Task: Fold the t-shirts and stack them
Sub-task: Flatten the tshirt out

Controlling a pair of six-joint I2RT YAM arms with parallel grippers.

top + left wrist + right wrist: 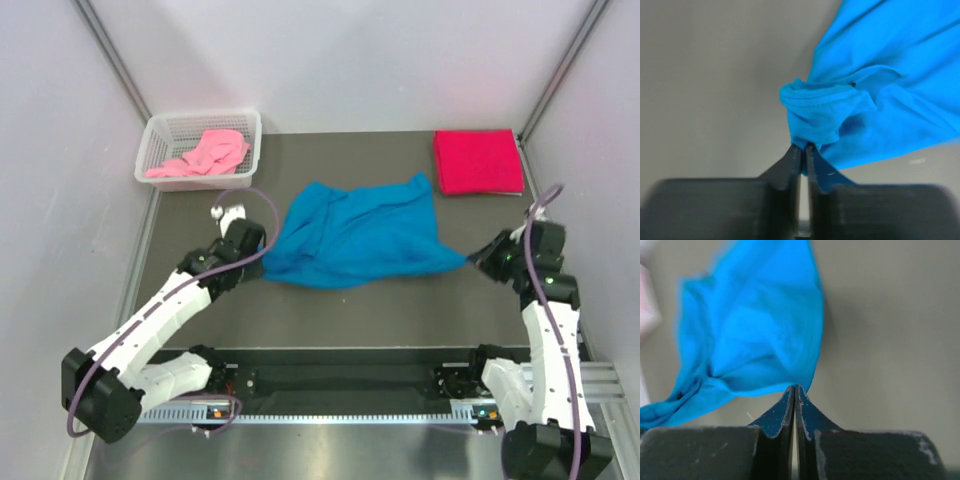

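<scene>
blue t-shirt (pixel 355 232): crumpled, spread over mid surface (pixel 380 310) between the two arms; not yet folded.
long axis: left to right, running tool to tool; far edge narrower, near edge drawn out toward each end.
left tool (pixel 804 147): fingers together, clamped on a bunched wad at the shirt's left near corner; cloth lying to the right of it and away.
right tool (pixel 794 387): fingers together, pinching the thin pulled-out tip at the shirt's right near corner; cloth lying to the left of it and away.
key relation: shirt strung between both tools, one corner each, no arm nearer than the other; bulk of cloth resting on the surface beyond the line joining them.
tension: right corner drawn to a point, left end bunched, body wrinkled; judged not flat enough to fold.
next move needs: probably an even pull apart along the left-right axis, or a joint lift, to spread it flat.
risk: thin right-corner pinch likely to slip first.
red t-shirt (pixel 477 161): folded square, far right of surface, well apart from the blue one; likely stack spot.
pink t-shirt (pixel 205 153): heaped in basket (pixel 160 130), far left, untouched.
</scene>
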